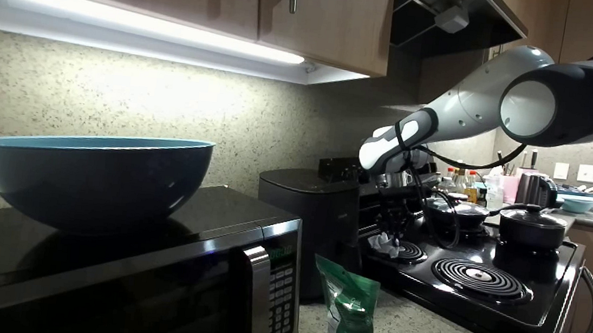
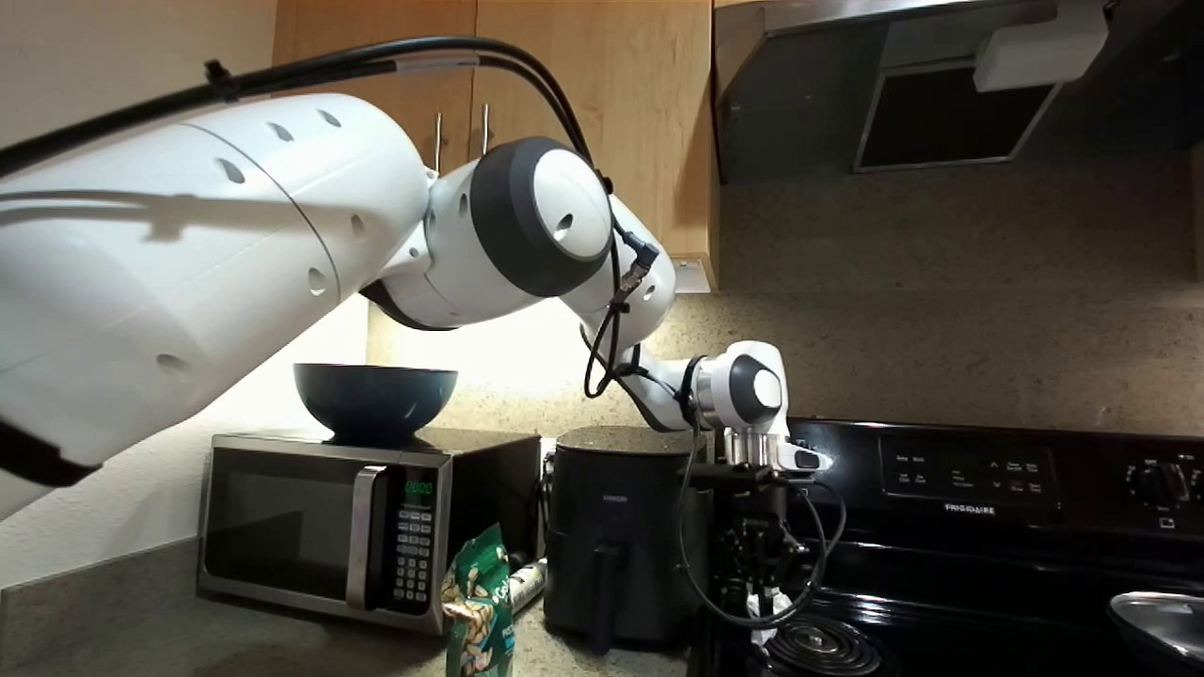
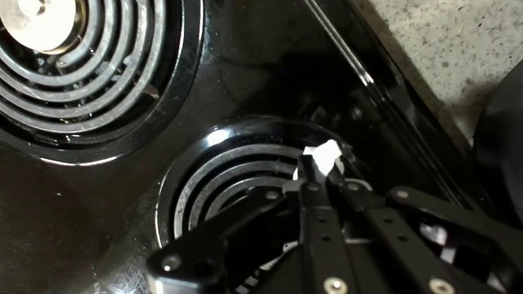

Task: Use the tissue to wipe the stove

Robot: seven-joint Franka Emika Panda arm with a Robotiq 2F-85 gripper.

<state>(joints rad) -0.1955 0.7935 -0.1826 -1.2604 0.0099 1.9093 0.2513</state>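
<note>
The stove is a glossy black range with spiral coil burners; it shows in both exterior views (image 1: 523, 271) (image 2: 1082, 531) and fills most of the wrist view (image 3: 245, 77). My gripper (image 3: 320, 171) points down over a coil burner near the stove's side edge by the counter. It also shows in both exterior views (image 1: 395, 225) (image 2: 760, 574). Its fingers are closed on a crumpled white tissue (image 3: 325, 156), which sticks out past the fingertips. The tissue also shows in both exterior views (image 1: 384, 244) (image 2: 767, 628), low at that burner's edge. I cannot tell whether it touches the surface.
A black air fryer (image 1: 305, 216) stands close beside the gripper, on the counter. A green bag (image 1: 350, 316) and a microwave (image 1: 154, 283) bearing a large bowl (image 1: 93, 185) stand further along. A lidded pan (image 1: 455, 214) and lidded pot (image 1: 532, 230) sit on other burners.
</note>
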